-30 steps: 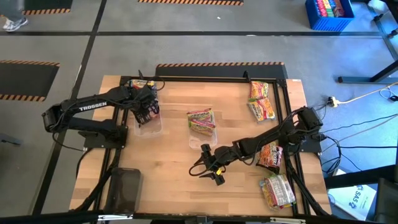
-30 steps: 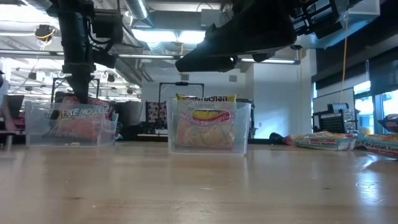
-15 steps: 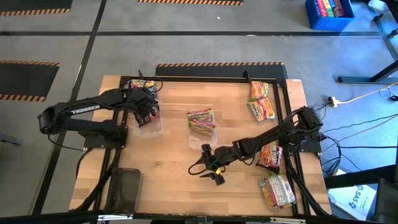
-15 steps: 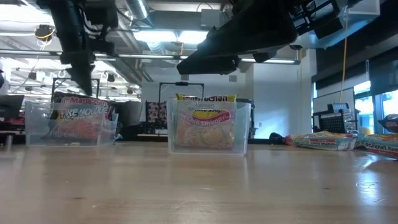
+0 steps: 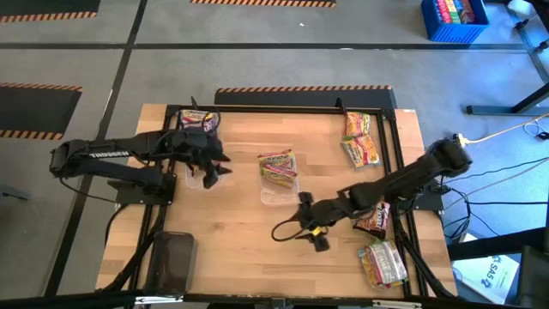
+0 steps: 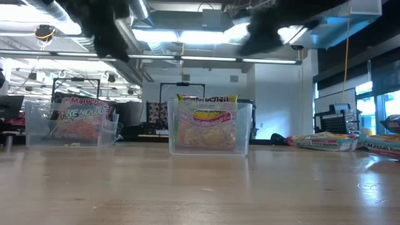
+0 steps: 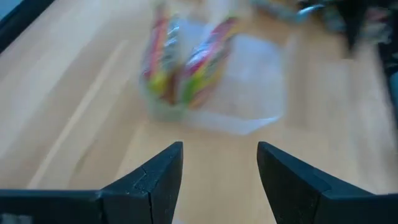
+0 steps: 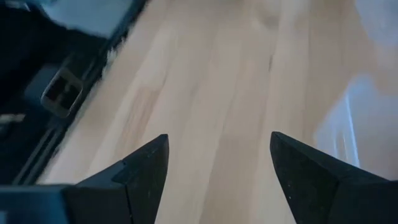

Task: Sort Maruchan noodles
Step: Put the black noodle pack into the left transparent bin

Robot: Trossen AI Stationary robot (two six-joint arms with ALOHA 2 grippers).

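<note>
My left gripper (image 5: 214, 168) is open above the right side of the left clear tray (image 6: 70, 124), where a reddish noodle packet (image 6: 78, 119) stands upright. In the left wrist view its fingers (image 7: 219, 167) face the middle tray (image 7: 249, 81), which holds upright packets (image 7: 186, 59). The right gripper (image 5: 302, 232) is open above bare table, near of the middle tray (image 5: 280, 184). Loose packets lie at the right: two yellow-orange ones (image 5: 360, 137), a maroon one (image 5: 374, 220) and a silvery one (image 5: 384, 263). Another packet (image 5: 199, 118) lies at the far-left corner.
A black metal frame (image 5: 300, 106) runs round the table's far and right sides. A dark flat block (image 5: 173, 262) sits at the near-left corner. Bare wood (image 5: 240, 249) lies between the trays and the near edge. A blue crate (image 5: 455, 19) stands on the floor beyond.
My left gripper has risen from over the left tray and swung toward the table's right and near side, now pointing at the middle tray. The right gripper has lifted and shifted a little toward the right edge, its elbow moving outward. The reddish packet stays in the left tray.
</note>
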